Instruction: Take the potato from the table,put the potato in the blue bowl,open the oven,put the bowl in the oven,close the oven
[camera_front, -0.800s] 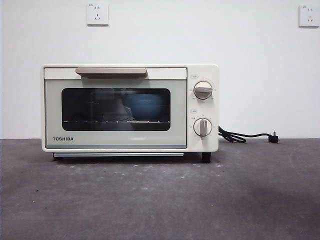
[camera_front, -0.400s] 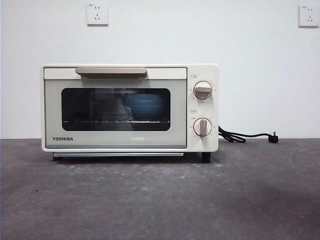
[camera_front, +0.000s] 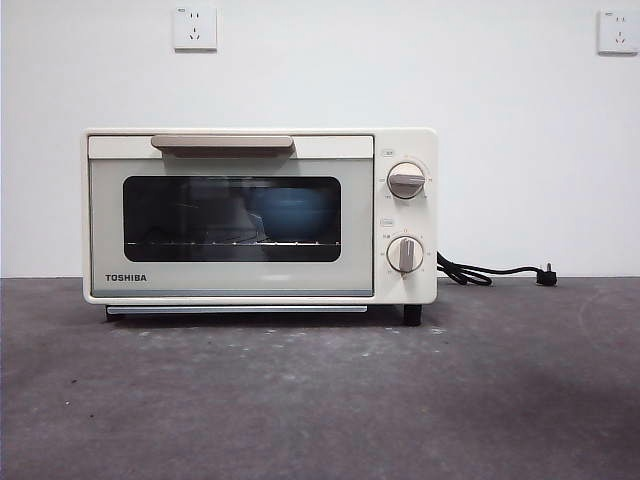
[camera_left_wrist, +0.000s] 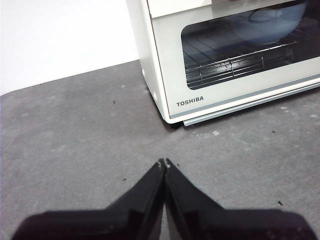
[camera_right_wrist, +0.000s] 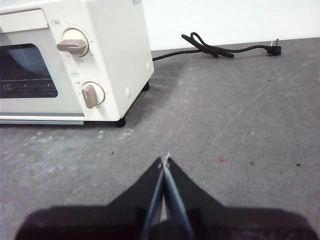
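Grey table (camera_front: 320, 400), shut oven (camera_front: 260, 215) holding blue bowl (camera_front: 290, 212), end effectors apart

front: low, level, facing oven (camera_front: 260, 215); wrists: oblique, sharing oven

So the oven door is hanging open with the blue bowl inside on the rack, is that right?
Not quite. The oven door is closed; the front view shows it flush, handle up top. The blue bowl does sit inside on the rack, visible through the glass.
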